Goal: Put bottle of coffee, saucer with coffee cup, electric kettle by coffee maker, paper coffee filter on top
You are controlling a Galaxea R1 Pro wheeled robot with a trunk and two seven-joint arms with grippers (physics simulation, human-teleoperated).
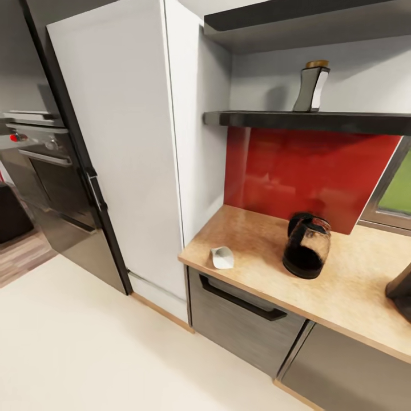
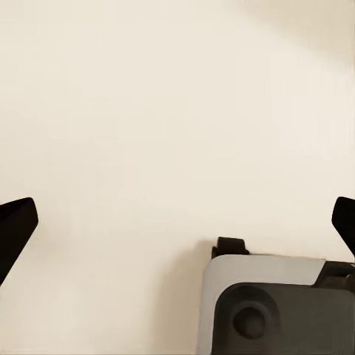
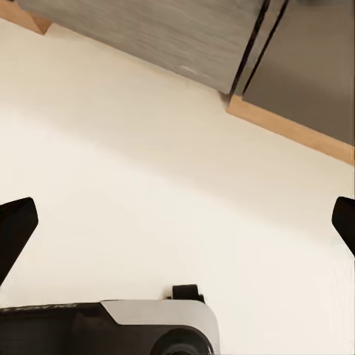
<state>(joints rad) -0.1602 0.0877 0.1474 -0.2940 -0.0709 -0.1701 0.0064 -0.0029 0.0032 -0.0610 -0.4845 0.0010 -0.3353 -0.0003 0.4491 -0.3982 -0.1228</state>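
The bottle of coffee [image 1: 311, 85], a dark waisted jar with a tan cap, stands on the black kitchen shelf [image 1: 342, 121] above a red backsplash. Below it on the speckled tan kitchen countertop [image 1: 354, 288] sits the dark glass electric kettle [image 1: 307, 246]. The white paper coffee filter [image 1: 222, 257] lies near the counter's left front corner. A black corner of the coffee maker [image 1: 401, 292] is cut off by the right edge. My left gripper [image 2: 177, 222] and right gripper [image 3: 177, 222] both hang open over the cream floor, holding nothing.
A tall white cabinet [image 1: 125, 142] adjoins the counter's left end, with a black oven [image 1: 45, 165] beyond it. Grey cabinet fronts [image 1: 245, 319] with a black handle run under the counter. A second shelf [image 1: 308, 17] hangs higher up. My base [image 2: 281, 307] shows beneath the grippers.
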